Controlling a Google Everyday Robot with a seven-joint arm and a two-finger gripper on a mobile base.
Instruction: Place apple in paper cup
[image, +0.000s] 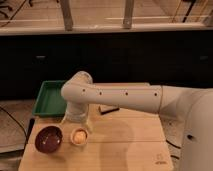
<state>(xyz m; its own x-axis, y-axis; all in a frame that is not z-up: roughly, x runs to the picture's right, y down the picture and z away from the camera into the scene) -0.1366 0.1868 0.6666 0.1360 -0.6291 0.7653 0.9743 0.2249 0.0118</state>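
A dim room with a dark low wall and a railing of pale posts behind it forms the backdrop, and in front stands a light wooden table (125, 145) with a pale grain top. At the table's back left corner lies a shallow green rectangular plastic tray (49, 99). Near the front left corner sits a dark maroon round bowl (48, 139), and just beside it, toward the middle of the table's left half, stands the small white round paper cup (79, 136). The small round pale yellow-tan apple (79, 134) sits inside the cup's mouth, filling most of it.

The robot's thick white arm (120, 97) reaches in from the right edge of the view, runs leftward over the back of the table, bends at a rounded elbow above the tray's right side and drops down. The gripper (77, 120) hangs at the end of that downward section, directly behind and above the paper cup; its fingers are parted and do not touch the apple. A small dark flat object (108, 108) lies on the table under the arm, near the back edge.
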